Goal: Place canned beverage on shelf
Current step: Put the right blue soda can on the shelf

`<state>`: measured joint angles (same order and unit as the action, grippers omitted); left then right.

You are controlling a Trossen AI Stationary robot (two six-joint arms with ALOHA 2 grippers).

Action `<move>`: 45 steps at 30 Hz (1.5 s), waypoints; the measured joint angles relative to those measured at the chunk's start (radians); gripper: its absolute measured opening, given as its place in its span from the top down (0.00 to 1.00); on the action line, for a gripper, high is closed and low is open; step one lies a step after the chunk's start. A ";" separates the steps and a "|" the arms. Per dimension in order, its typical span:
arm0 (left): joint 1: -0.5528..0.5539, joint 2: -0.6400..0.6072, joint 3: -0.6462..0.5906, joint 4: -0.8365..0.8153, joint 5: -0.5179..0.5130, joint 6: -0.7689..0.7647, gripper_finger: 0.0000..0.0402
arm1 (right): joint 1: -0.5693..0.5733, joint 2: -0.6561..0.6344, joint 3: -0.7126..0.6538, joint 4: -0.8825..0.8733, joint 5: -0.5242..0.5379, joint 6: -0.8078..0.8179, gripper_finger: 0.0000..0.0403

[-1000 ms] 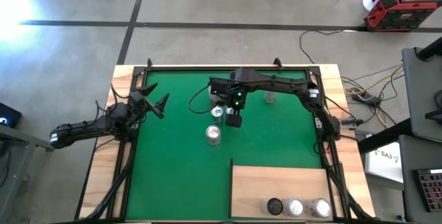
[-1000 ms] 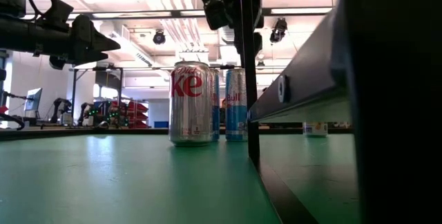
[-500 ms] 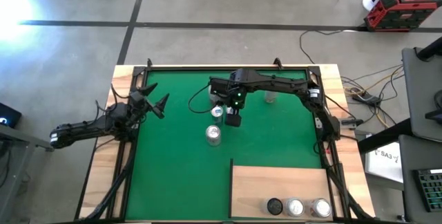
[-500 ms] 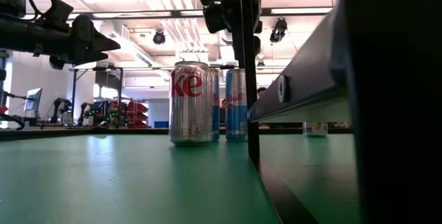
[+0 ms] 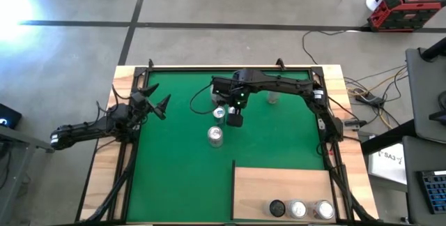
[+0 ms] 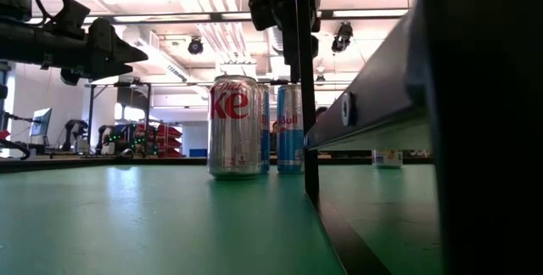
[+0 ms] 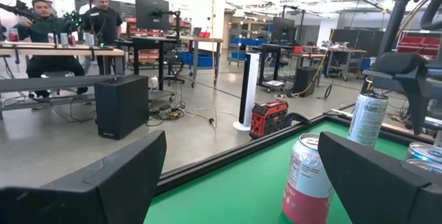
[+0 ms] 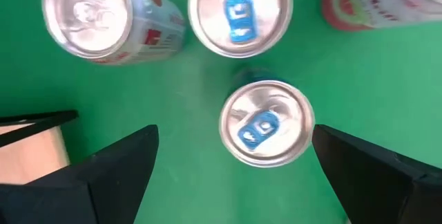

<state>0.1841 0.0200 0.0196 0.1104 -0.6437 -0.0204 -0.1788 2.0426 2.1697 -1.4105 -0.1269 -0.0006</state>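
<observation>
R gripper [image 8: 231, 165] hangs over the cans mid-bench, fingers spread wide, gripping nothing; a blue-tab can [image 8: 266, 131] sits right below, betw. the fingers. Diet Coke can [image 5: 215, 136] stands just beside. L gripper [image 5: 157, 104] waits at the mat's left edge, jaws apart, empty. Shelf [image 5: 279, 182] at the near right corner w/ three cans [image 5: 300, 209] along its front edge.
</observation>
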 joint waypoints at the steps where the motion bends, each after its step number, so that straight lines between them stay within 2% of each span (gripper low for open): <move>1: 0.000 0.000 0.000 0.000 0.000 0.000 0.10 | 0.000 0.000 0.001 0.000 0.020 0.000 0.07; 45: 0.000 0.000 0.000 0.000 0.000 0.000 0.10 | -0.005 0.005 -0.124 0.094 0.050 0.027 0.07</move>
<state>0.1841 0.0200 0.0196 0.1104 -0.6441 -0.0204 -0.1833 2.0472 2.0461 -1.3170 -0.0772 0.0265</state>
